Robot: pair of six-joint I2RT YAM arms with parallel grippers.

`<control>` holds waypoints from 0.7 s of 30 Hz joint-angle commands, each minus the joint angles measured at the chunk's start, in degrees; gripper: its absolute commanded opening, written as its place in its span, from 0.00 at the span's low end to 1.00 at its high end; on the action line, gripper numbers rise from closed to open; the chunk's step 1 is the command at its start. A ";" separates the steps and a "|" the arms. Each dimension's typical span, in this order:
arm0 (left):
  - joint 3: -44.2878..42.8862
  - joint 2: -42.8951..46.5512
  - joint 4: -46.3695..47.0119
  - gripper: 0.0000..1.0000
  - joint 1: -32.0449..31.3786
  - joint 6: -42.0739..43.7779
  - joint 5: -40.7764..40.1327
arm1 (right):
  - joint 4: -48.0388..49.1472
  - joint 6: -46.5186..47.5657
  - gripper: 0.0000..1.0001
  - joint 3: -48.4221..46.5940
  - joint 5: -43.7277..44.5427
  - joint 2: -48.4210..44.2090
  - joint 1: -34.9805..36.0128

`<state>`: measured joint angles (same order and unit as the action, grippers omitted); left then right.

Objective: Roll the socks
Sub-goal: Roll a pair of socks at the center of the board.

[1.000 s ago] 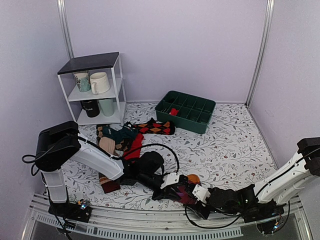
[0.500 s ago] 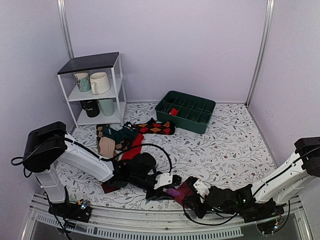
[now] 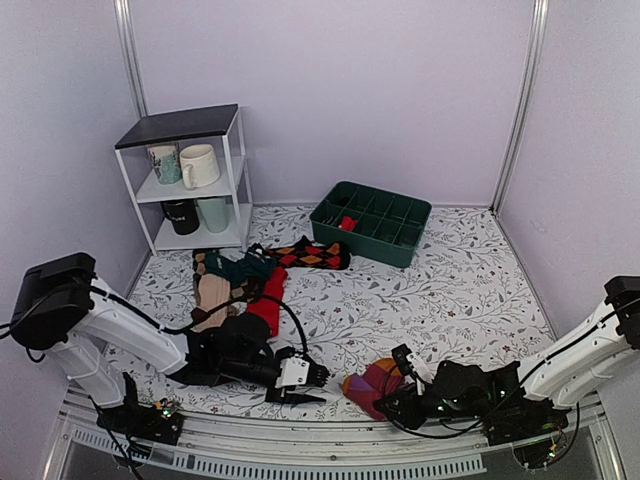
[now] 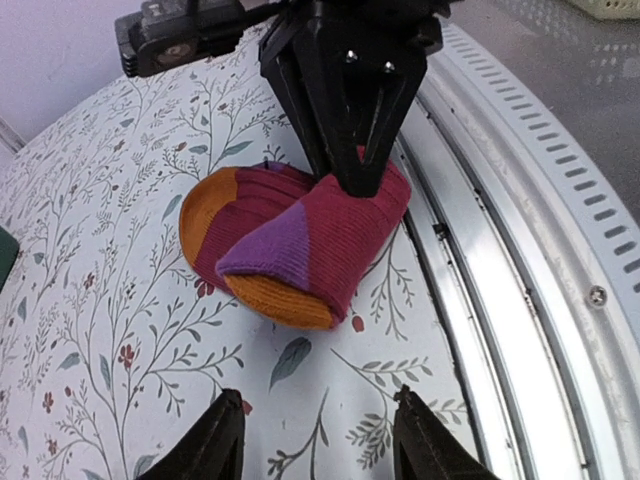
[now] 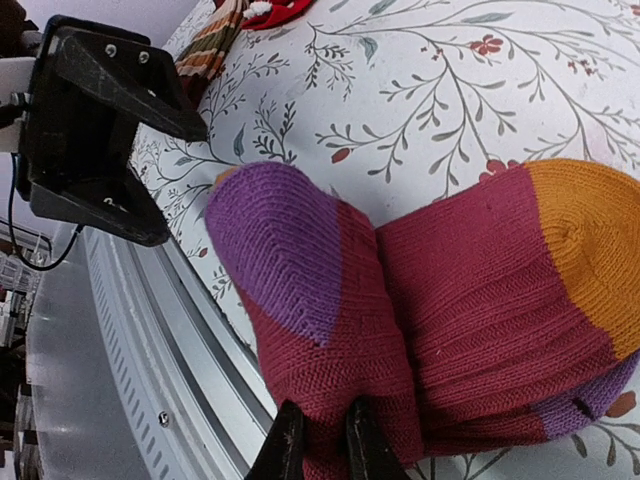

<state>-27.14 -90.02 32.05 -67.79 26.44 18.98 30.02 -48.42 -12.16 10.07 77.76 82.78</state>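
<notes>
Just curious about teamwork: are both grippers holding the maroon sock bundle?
No, the right gripper pinches the maroon sock bundle; the left gripper sits open, apart.

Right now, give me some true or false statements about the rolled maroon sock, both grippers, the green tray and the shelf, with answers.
1. The right gripper pinches the rolled maroon knit sock bundle with orange and purple patches. True.
2. The left gripper is shut on that bundle. False: it is open, holds nothing and is apart from the bundle.
3. The dark green compartment tray holds nothing. False: a red item lies in one compartment.
4. Several mugs stand on the white shelf unit. True.
</notes>
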 commanded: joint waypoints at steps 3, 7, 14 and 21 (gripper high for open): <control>-5.66 -7.56 6.10 0.51 -0.89 6.35 1.81 | -13.67 -6.18 0.08 3.73 -7.32 2.83 -0.11; -6.03 -8.27 6.11 0.52 -2.89 5.86 3.56 | -13.84 -6.34 0.08 3.40 -7.51 3.48 -0.42; -3.29 -7.56 10.37 0.52 -5.31 5.10 3.05 | -13.78 -6.34 0.08 3.23 -7.75 4.34 -0.61; -5.13 -12.24 12.02 0.52 -4.94 5.49 0.06 | -13.82 -6.32 0.08 3.03 -7.91 4.79 -0.73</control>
<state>-31.44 -100.47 41.50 -72.75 31.51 20.60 31.35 -53.41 -11.81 7.55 78.78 81.71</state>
